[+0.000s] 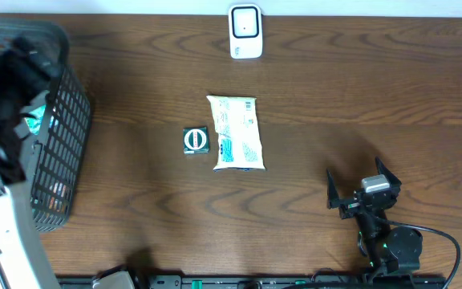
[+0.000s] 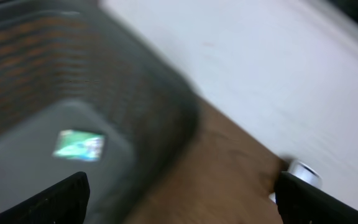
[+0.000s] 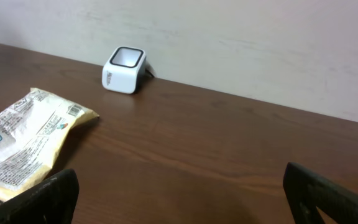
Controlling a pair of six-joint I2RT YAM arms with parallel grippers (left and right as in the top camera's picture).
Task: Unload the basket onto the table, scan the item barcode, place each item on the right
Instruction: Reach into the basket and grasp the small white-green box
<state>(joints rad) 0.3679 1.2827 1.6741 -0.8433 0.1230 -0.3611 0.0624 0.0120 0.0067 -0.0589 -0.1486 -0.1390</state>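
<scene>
Item: a white plastic snack packet with blue-green print (image 1: 235,132) lies flat in the middle of the dark brown wooden table (image 1: 335,96), long side running away from the robot, nothing gripping it.
Same item, right wrist view: the packet (image 3: 30,146) sits low on the left, printed face up, well ahead of the fingers.
Neighbour: a small dark green square pack with a round white logo (image 1: 195,140) rests just beside the packet's left edge, a narrow gap between them.
Scanner: a white box-shaped barcode scanner with a dark window (image 1: 245,32) stands at the far edge of the table, straight beyond the packet and well apart from it; in the right wrist view it (image 3: 124,70) sits against the pale wall (image 3: 229,37).
Right gripper: the right gripper (image 1: 359,183) is low over the near right part of the table, fingers spread wide, nothing between them; its own camera shows the gap (image 3: 182,193) with wood, the scanner and the packet's corner beyond it.
Left gripper: the left gripper (image 2: 179,199) is up over the black wire-mesh basket (image 1: 62,152) at the table's left end, fingers spread wide and holding nothing.
Basket: inside it a green-and-white pack (image 2: 79,145) lies on the floor; this view is badly blurred, so the small white shape at the right (image 2: 303,171) may be the scanner, hard to say.
</scene>
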